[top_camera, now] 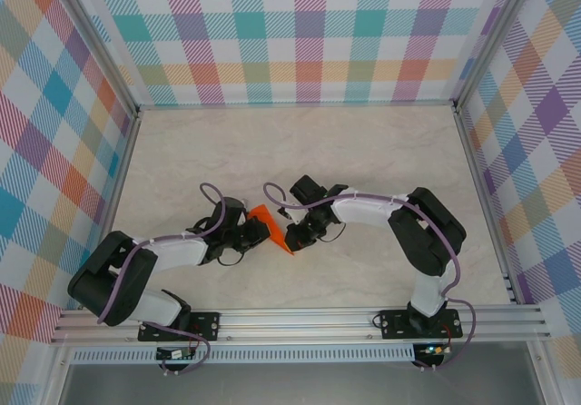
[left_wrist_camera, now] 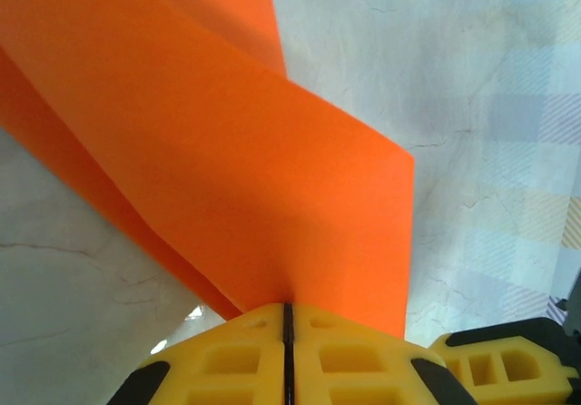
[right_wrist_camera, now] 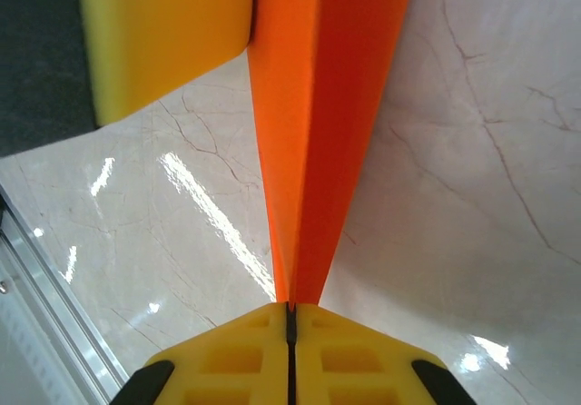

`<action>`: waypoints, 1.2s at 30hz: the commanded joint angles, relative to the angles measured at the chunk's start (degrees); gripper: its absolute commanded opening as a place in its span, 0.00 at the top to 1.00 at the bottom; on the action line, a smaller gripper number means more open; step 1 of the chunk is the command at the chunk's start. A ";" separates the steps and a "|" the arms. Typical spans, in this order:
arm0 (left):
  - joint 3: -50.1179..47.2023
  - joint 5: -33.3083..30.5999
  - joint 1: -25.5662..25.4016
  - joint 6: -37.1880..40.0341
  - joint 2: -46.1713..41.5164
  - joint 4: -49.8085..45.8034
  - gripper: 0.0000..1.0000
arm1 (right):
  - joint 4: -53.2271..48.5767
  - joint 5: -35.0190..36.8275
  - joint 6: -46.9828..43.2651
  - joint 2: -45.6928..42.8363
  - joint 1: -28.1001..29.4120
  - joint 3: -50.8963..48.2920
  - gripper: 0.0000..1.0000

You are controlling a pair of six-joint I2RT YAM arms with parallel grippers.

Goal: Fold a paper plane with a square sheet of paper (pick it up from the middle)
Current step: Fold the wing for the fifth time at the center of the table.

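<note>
The orange paper (top_camera: 270,227) is a small folded piece with layered flaps and a sharp crease. It sits between the two grippers, in the middle of the table's (top_camera: 363,151) near half. In the top view it appears as a pointed wedge with its tip aimed at the near edge. Whether any part of it rests on the marble-patterned surface cannot be told.

In the left wrist view the paper (left_wrist_camera: 254,196) spreads up and away from the fingers as broad overlapping panels. The left gripper (left_wrist_camera: 287,310) is closed on its lower edge, the yellow pads meeting with only a thin seam between them. A yellow fingertip (left_wrist_camera: 499,369) of the other gripper shows at the lower right.

In the right wrist view the paper (right_wrist_camera: 309,151) is seen edge-on, a narrow strip folded along its length that widens away from the camera. The right gripper (right_wrist_camera: 290,307) is clamped on its narrow end, pads pressed together. At the top left, a yellow finger (right_wrist_camera: 163,42) of the left gripper touches the paper's far side.

From above, the left gripper (top_camera: 255,233) and right gripper (top_camera: 292,235) face each other, with the paper bridging them. The left arm (top_camera: 163,255) and right arm (top_camera: 408,223) bend inward from their bases on a metal rail (top_camera: 300,319), and each carries a purple cable (top_camera: 211,196). Plaid walls (top_camera: 300,33) enclose the table at the back and on both sides.
</note>
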 commanded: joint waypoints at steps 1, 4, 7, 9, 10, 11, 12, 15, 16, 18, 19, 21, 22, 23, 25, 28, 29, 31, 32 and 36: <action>1.28 -0.09 -0.57 0.25 2.59 0.32 0.92 | -3.05 -1.28 -2.97 0.00 0.26 0.87 0.91; 1.85 0.22 -0.53 0.21 3.56 1.07 0.92 | -3.21 -2.30 -2.89 0.76 0.25 0.85 0.90; 2.32 0.26 -0.57 0.43 3.68 1.07 0.92 | -2.89 -2.96 -2.68 1.37 0.41 0.76 0.91; 2.19 0.67 -0.51 0.50 3.37 1.50 0.92 | -2.73 -3.09 -2.52 1.86 0.34 0.85 0.91; 2.04 0.78 -0.56 0.51 3.09 1.73 0.92 | -2.63 -3.09 -2.35 2.00 0.35 0.85 0.91; 1.84 0.79 -0.52 0.51 2.69 1.87 0.92 | -2.51 -3.17 -2.25 2.23 0.40 0.85 0.91; 1.68 0.77 -0.58 0.60 2.25 1.87 0.92 | -2.37 -3.22 -2.10 2.50 0.42 0.90 0.91; 1.12 0.77 -0.56 0.86 1.26 2.02 0.92 | -2.17 -3.10 -1.80 3.22 0.44 0.94 0.91; 0.96 0.92 -0.54 0.94 0.98 2.28 0.92 | -2.08 -3.01 -1.68 3.38 0.44 0.96 0.91; 0.76 1.18 -0.53 1.04 0.39 2.73 0.91 | -2.06 -2.86 -1.46 3.58 0.44 0.94 0.91; 0.76 1.23 -0.56 1.18 0.15 2.71 0.92 | -1.99 -2.80 -1.37 3.69 0.46 1.01 0.92; 0.67 1.19 -0.57 1.44 -0.58 2.66 0.92 | -1.96 -2.73 -1.13 3.84 0.37 1.03 0.92; 0.67 1.16 -0.57 1.48 -0.85 2.71 0.92 | -1.90 -2.74 -1.10 4.02 0.40 1.11 0.92; 0.58 1.27 -0.53 1.48 -1.06 2.95 0.92 | -1.89 -2.75 -1.01 4.15 0.43 1.09 0.92; 0.50 1.60 -0.57 1.56 -1.16 3.63 0.92 | -1.90 -2.74 -0.84 4.36 0.43 1.10 0.92; 0.45 1.84 -0.55 1.57 -0.90 4.54 0.92 | -1.60 -2.65 -0.26 4.49 0.34 0.99 0.90; 0.41 1.84 -0.57 1.61 -0.80 4.67 0.91 | -1.36 -2.74 0.03 4.41 0.35 0.81 0.89; 0.48 1.67 -0.57 1.57 -0.51 4.60 0.92 | -0.70 -2.98 0.56 3.92 0.26 0.38 0.86; 0.48 1.49 -0.51 1.57 -0.34 4.43 0.92 | -0.29 -2.96 0.89 3.39 0.26 0.11 0.84; 0.54 1.32 -0.57 1.42 0.31 4.51 0.92 | 0.95 -2.51 1.07 0.96 0.26 -0.54 0.77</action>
